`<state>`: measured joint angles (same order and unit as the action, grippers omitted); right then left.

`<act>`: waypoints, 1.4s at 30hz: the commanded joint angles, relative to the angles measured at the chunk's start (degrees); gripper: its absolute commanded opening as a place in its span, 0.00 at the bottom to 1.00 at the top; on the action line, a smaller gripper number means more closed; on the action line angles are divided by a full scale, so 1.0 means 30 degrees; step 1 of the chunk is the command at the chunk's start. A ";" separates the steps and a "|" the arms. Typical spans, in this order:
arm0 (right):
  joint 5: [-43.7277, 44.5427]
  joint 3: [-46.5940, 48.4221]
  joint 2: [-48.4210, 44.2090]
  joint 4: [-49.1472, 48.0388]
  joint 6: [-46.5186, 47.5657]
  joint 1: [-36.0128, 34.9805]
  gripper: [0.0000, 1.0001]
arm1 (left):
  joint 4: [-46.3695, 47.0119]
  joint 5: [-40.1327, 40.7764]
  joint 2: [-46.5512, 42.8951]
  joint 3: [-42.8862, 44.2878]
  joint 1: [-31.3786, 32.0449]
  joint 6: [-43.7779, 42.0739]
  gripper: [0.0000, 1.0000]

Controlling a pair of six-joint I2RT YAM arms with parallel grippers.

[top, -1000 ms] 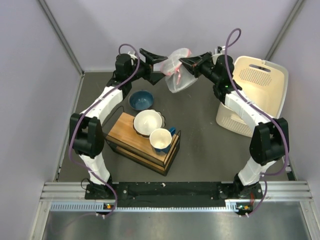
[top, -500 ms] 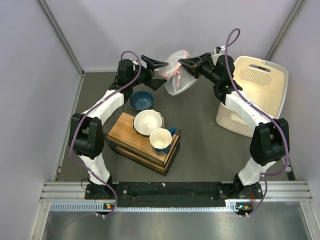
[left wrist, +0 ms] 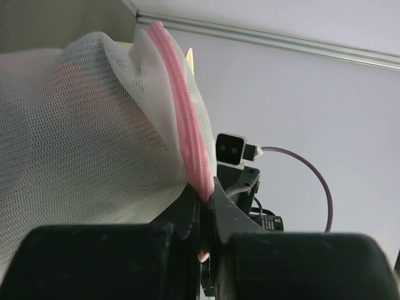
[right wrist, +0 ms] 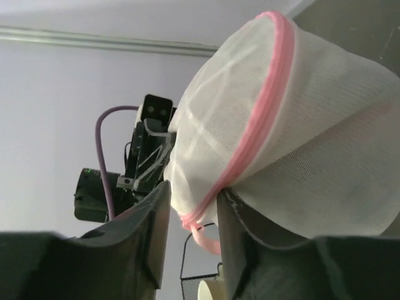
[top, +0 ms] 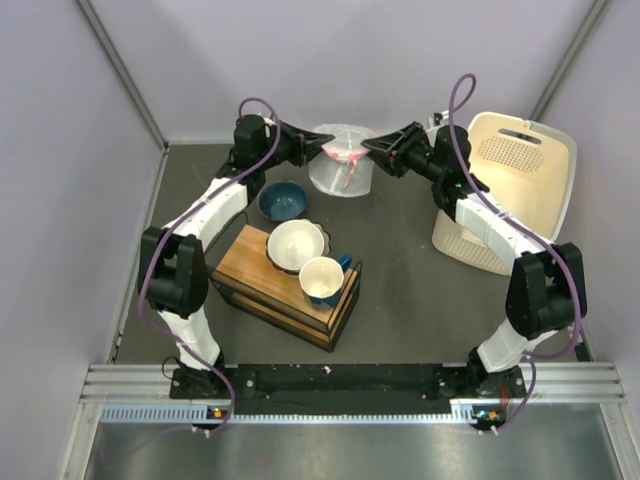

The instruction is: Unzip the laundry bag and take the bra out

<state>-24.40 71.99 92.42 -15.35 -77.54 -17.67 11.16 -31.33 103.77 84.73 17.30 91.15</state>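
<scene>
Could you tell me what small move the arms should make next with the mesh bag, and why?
Likely, the right gripper should ease along the pink zipper trim toward the left gripper, which anchors it. Only the left gripper's jaws are pinched on that trim, the laundry bag is held between them, and the zip looks closed.

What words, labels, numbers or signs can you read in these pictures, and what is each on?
No text can be read anywhere.
The laundry bag and the basket: plain, no print.
Tiny marks on the right arm: too small to read.
</scene>
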 commanded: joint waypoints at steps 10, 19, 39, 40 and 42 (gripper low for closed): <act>0.4553 0.0466 -0.5844 0.8162 1.1837 -0.1775 0.61 | -0.1608 0.0249 -0.3005 0.0468 0.0064 -0.3283 0.00; 0.4150 0.1727 -0.4090 0.8723 1.3190 -0.4334 0.40 | -0.2313 0.0453 -0.3240 0.0674 -0.0054 -0.3900 0.00; 0.4648 0.3806 -0.1893 0.8692 1.3717 -0.5213 0.33 | -0.2606 0.0863 -0.3592 0.0820 -0.0054 -0.4018 0.00; 0.4648 0.3894 -0.1775 0.8692 1.3775 -0.5242 0.33 | -0.2606 0.0835 -0.3622 0.0791 -0.0054 -0.4018 0.00; 0.4561 0.4070 -0.1483 0.8809 1.3776 -0.5242 0.33 | -0.2606 0.0864 -0.3709 0.0761 -0.0054 -0.4047 0.00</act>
<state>-11.62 80.84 86.15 11.99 -37.45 -32.58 0.75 -29.02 96.60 84.73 17.30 79.72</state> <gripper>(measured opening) 0.330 0.037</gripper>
